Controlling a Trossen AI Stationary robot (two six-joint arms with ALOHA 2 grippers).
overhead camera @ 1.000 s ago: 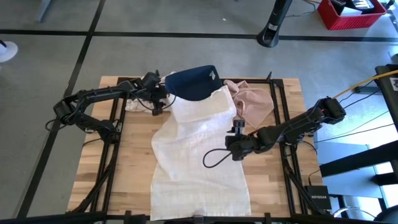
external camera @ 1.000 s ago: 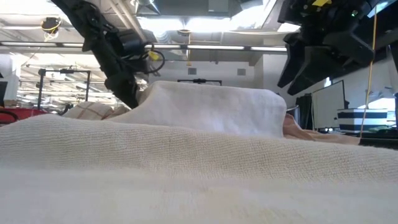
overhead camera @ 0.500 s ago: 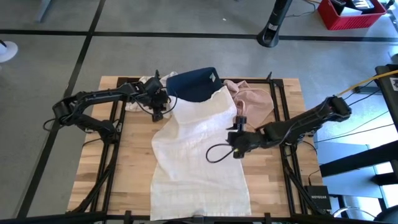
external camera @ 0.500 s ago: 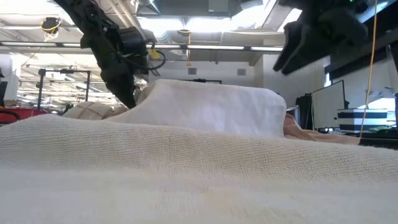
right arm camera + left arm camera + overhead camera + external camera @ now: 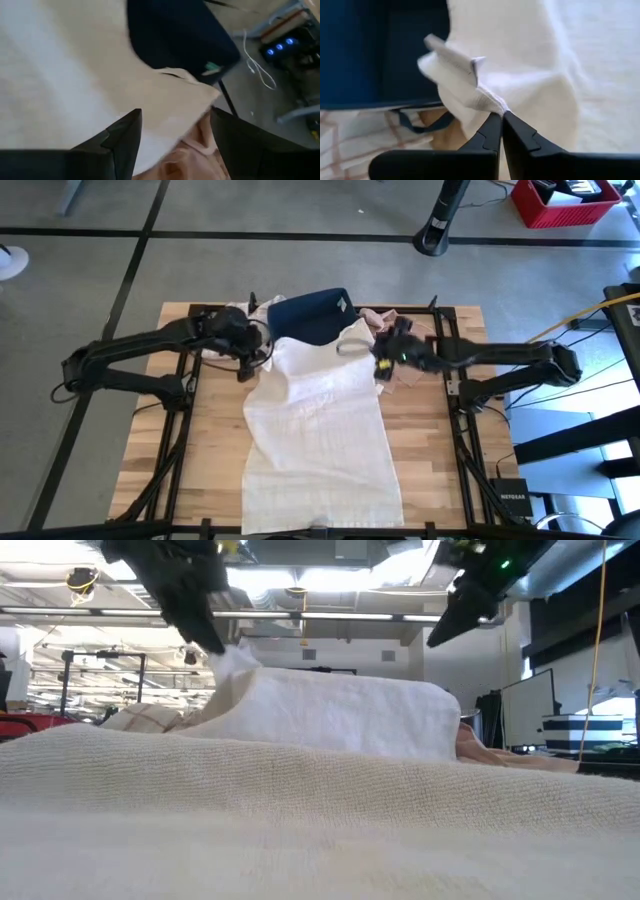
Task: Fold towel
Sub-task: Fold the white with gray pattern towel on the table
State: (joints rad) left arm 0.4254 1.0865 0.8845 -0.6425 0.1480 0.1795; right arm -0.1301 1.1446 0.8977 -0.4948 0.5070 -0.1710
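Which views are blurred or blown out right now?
Right wrist view: smeared throughout, the white towel and the right gripper soft. Low view: ceiling lights glare, the nearest towel folds out of focus. Left wrist view: sharp where the left gripper pinches the towel corner. High view: even light, slight blur.

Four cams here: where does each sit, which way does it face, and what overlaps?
High: overhead, slanting down; both arms, white towel, navy cloth, pink cloth on the table.
Low: table height, level across the towel into the room; both arms enter from above.
Left wrist: past the left pincer, shut on the towel's corner.
Right wrist: past the open right pincer over the towel's other far corner.
Shared: every view shows the white towel.
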